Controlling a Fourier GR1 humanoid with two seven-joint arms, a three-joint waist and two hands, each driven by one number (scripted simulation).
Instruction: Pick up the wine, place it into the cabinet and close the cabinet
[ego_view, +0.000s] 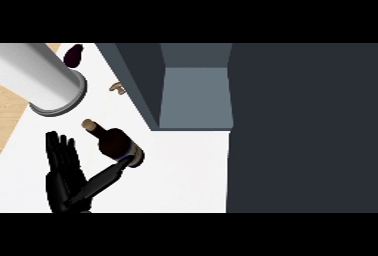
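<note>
Head view only. Dark wine bottle (114, 142) on the white counter (184, 175), just left of the open cabinet (140, 85), tan cork end toward upper left; upright or tipped, impossible to say from so steep an angle. Probably glass: stiff, smooth, slippery, weighty if full, and breakable if knocked against the cabinet wall. Better taken round the wide body than by the thin neck.

At lower left, just beside the bottle, left hand (65, 187) spread wide, fingers straight, thumb (103, 177) splayed toward the bottle's base, touching or nearly so; nothing held. No sign of the right hand.

Inside the cabinet, a pale compartment (193, 97) with nothing visible in it. At right, a broad dark panel (303, 130), probably the door. Farther up-left, well apart from the bottle: a pale cylinder (44, 80), an aubergine (74, 55) and a small brown item (117, 87).
</note>
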